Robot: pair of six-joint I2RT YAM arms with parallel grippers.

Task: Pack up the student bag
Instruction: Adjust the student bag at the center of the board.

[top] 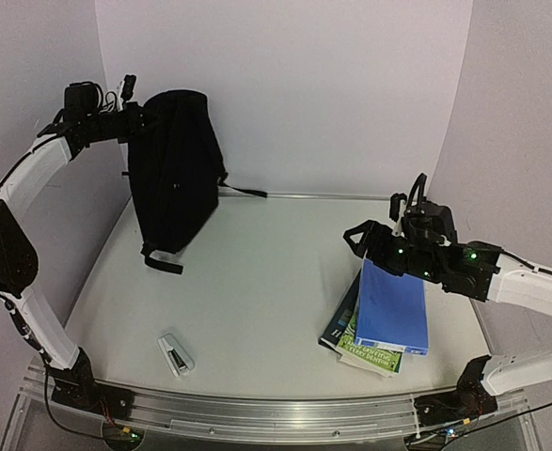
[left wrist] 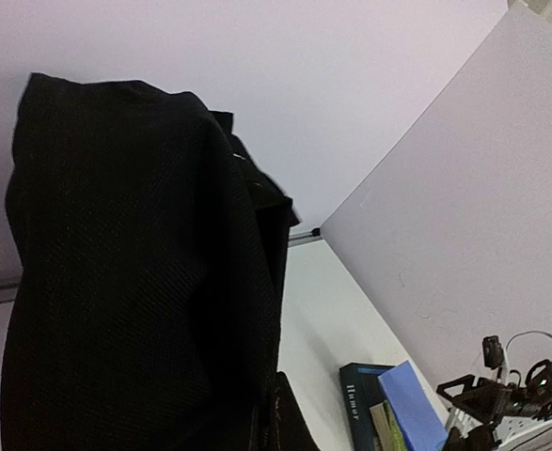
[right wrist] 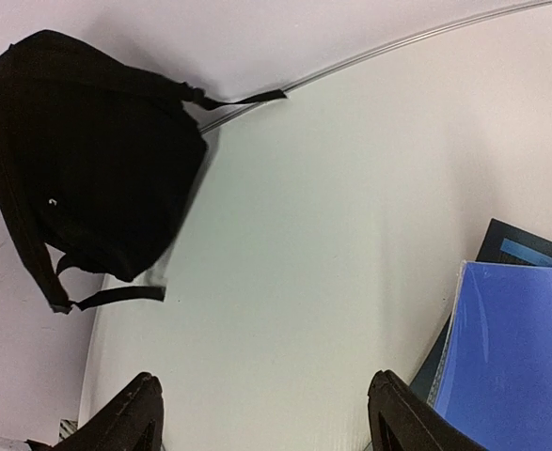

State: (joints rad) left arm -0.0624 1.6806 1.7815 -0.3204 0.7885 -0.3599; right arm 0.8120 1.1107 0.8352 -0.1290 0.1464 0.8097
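Observation:
The student bag [top: 174, 169], large, black and with dangling straps, hangs upright at the back left, its lower end near the table. My left gripper [top: 133, 117] is shut on the bag's top edge and holds it up. In the left wrist view the black fabric of the bag [left wrist: 134, 282] fills the left half and hides most of the fingers. My right gripper [top: 365, 246] hovers open over the table at the right, just left of a blue folder [top: 393, 305]. In the right wrist view its fingertips [right wrist: 393, 409] stand wide apart with nothing between them, and the bag [right wrist: 87, 150] lies far ahead.
The blue folder [right wrist: 515, 357] lies on a stack of books [top: 351, 334], including a dark one [left wrist: 362, 399] and a green one. A small white object [top: 175, 354] lies near the front left edge. White walls enclose the table at the back and on both sides.

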